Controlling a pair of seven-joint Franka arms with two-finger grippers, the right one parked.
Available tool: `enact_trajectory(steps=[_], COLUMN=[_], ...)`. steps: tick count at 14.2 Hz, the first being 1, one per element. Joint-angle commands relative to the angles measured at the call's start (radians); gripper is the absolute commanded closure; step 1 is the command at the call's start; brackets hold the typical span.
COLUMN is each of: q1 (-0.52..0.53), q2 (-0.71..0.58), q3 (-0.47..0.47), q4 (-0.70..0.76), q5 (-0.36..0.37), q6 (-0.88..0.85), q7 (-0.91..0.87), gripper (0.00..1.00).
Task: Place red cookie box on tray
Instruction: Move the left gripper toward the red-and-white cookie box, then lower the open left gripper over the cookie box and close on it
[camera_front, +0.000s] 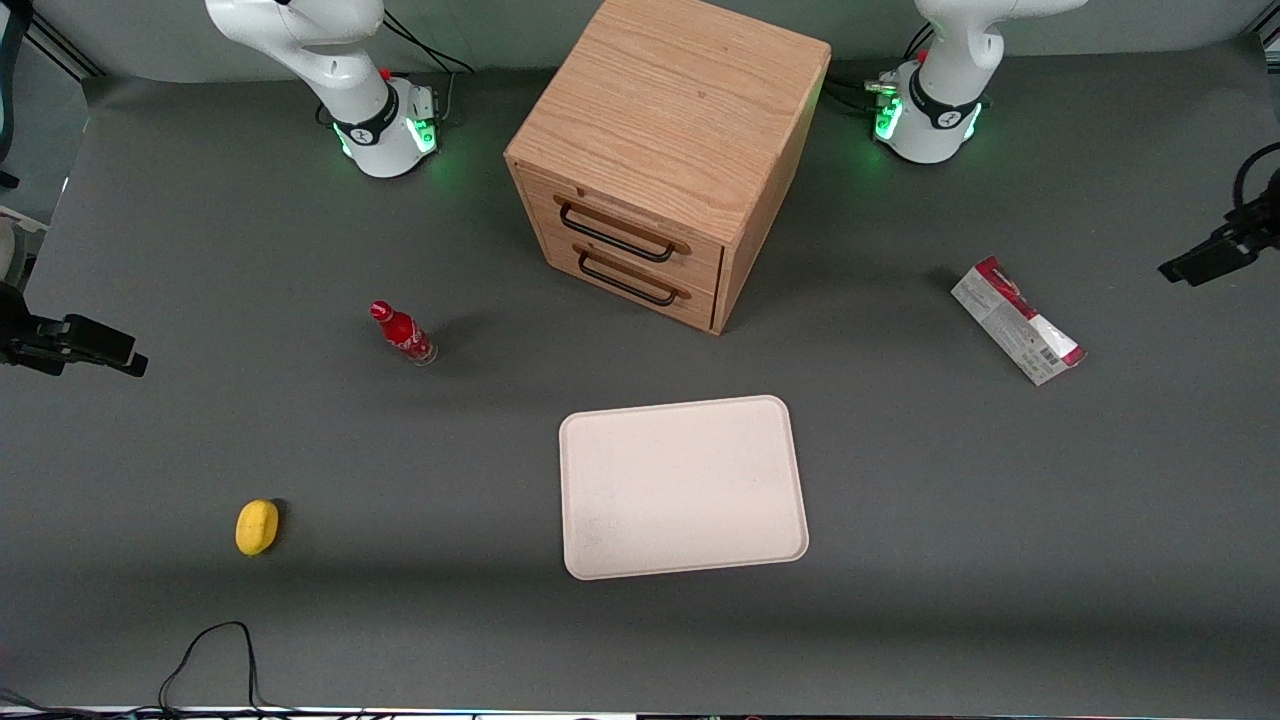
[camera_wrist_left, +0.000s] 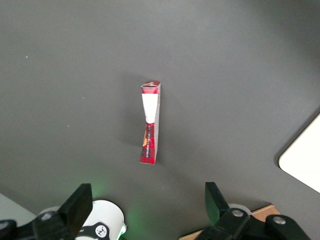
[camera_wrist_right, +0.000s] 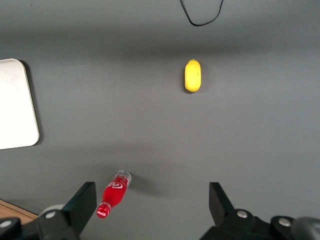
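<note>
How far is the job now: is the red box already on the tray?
Nothing is done yet. The red box lies on the table toward the working arm's end, apart from the tray, which holds nothing. The gripper hangs open above the box, not touching it. Grasping, carrying and placing remain.

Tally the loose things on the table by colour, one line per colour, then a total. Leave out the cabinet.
Red: 2 (red cookie box, small bottle)
Yellow: 1 (lemon-like fruit)
Cream-white: 1 (tray)
Total: 4
The left gripper hangs open above the cookie box, holding nothing.
</note>
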Motion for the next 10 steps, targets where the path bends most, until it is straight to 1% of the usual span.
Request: enact_trajectory(steps=[1,5,9,10], q1=[0.01,0.02,0.022,0.022], q2=[-0.083,-0.083,-0.093,-0.103], q3=[-0.004,-0.004,-0.004,-0.004], q4=[-0.094,-0.138,-0.279,-0.337], q5=[-0.013,-0.037,-0.039,-0.039], q6=[0.005,0.011,0.116,0.165], q7=[-0.02,-0.019,-0.019,-0.019], gripper=[0.0,0.0,0.0,0.0])
